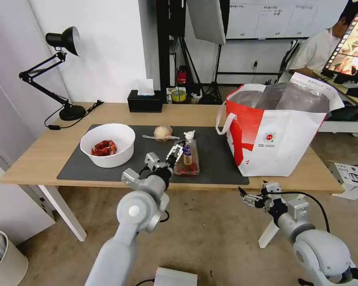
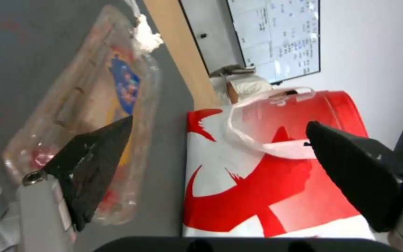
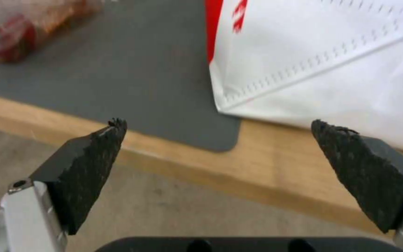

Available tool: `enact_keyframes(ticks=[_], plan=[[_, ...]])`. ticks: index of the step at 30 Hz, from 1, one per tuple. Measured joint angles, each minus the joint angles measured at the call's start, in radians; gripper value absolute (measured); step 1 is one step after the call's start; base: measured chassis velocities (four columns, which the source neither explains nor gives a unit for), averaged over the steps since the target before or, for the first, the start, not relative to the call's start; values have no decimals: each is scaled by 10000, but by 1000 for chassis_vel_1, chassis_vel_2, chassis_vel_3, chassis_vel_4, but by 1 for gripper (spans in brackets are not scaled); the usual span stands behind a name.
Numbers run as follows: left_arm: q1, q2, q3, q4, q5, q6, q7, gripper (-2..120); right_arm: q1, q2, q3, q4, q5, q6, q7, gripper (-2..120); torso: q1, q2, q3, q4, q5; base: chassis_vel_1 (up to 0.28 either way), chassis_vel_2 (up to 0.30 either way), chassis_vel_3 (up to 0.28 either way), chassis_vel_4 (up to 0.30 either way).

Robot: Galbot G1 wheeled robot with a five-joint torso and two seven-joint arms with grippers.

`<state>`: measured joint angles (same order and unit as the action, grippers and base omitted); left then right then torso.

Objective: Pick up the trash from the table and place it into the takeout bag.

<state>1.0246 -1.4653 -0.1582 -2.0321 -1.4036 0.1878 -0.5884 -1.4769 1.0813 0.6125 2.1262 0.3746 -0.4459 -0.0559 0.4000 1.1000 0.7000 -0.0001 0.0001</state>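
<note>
On the table's [image 1: 35,159] dark mat lie a white bowl [image 1: 107,144] with red scraps, a beige wrapped ball [image 1: 162,133], a small crumpled white paper [image 1: 189,135] and a clear clamshell tray [image 1: 187,159] with tomatoes. My left gripper [image 1: 175,152] hovers open just above the tray's left side; in the left wrist view one of its fingers [image 2: 89,164] covers the clamshell tray [image 2: 89,115], the other is toward the takeout bag [image 2: 276,168]. The takeout bag [image 1: 274,131] stands open at the table's right. My right gripper [image 1: 248,197] is open in front of the table's front edge.
A black tissue box [image 1: 144,101] and a black desk lamp [image 1: 63,75] stand at the back of the table. A white bin [image 1: 4,258] sits on the floor at lower left. A small white box [image 1: 352,178] lies on the floor at right.
</note>
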Motion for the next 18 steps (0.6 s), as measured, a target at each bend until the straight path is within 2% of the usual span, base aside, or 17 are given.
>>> enact_keyframes(ticks=[2,5,6,8,9,11,12,14,15,17,18], plan=[[-44,44,65,28,243,61,25,100,0,-19,18,10,69,73,-12,100,0,0,0,0,0,0,0,0,0],[-164,595,431,210,1983,167,570,100,-1,-44,45,19,251,274,-36,100,0,0,0,0,-1,0,0,0,0],[-164,595,431,210,1983,167,570,100,-1,-44,45,19,251,274,-36,100,0,0,0,0,-1,0,0,0,0],[-277,1038,598,339,2941,203,1054,100,7,-39,45,22,298,370,-38,100,0,1,0,1,-2,0,0,0,0],[-277,1038,598,339,2941,203,1054,100,7,-39,45,22,298,370,-38,100,0,1,0,1,-2,0,0,0,0],[-523,1761,789,681,4419,215,1907,100,59,-19,-9,-25,551,708,-19,100,0,1,0,0,-2,0,0,0,0],[-523,1761,789,681,4419,215,1907,100,59,-19,-9,-25,551,708,-19,100,0,1,0,0,-2,0,0,0,0],[-771,2469,987,1156,6679,-9,3108,93,159,-25,-47,-154,956,1035,-3,100,0,1,1,2,-3,0,0,0,0],[-771,2469,987,1156,6679,-9,3108,93,159,-25,-47,-154,956,1035,-3,100,0,1,1,2,-3,0,0,0,0],[-964,2987,1204,1403,8060,-257,4105,83,243,-53,-81,-241,1173,1256,-16,100,1,1,1,1,-4,0,0,0,0],[-964,2987,1204,1403,8060,-257,4105,83,243,-53,-81,-241,1173,1256,-16,100,1,1,1,1,-4,0,0,0,0]])
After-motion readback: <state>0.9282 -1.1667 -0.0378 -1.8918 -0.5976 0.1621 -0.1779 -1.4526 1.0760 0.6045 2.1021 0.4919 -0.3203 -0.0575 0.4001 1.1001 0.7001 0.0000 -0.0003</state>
